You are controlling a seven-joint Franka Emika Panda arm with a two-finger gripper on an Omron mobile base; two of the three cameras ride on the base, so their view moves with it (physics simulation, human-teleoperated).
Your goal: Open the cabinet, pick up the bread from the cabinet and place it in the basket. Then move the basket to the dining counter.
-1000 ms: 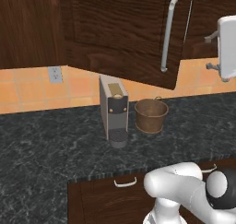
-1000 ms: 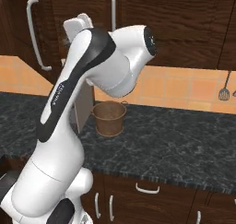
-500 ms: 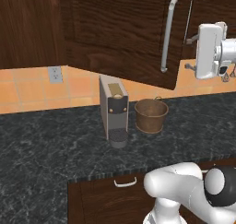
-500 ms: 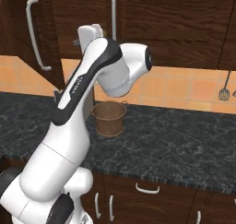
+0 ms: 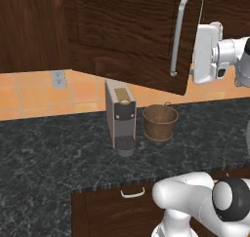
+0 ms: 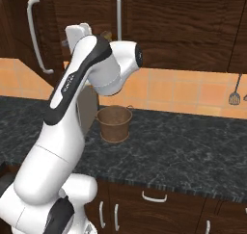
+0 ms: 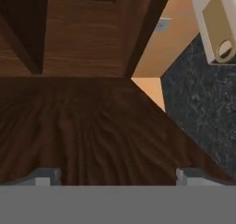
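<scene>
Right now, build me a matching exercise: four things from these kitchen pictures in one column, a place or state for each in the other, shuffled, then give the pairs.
Things:
1. cabinet door
2. basket
3. coffee machine
4. gripper

Places or states:
A. on the black counter, right of the coffee machine, nothing showing inside
B. swung partly open, silver bar handle near its free edge
C. held high, next to the door's free edge
D. grey and boxy, standing against the orange tiled wall

Pairs: 1-B, 2-A, 3-D, 4-C
</scene>
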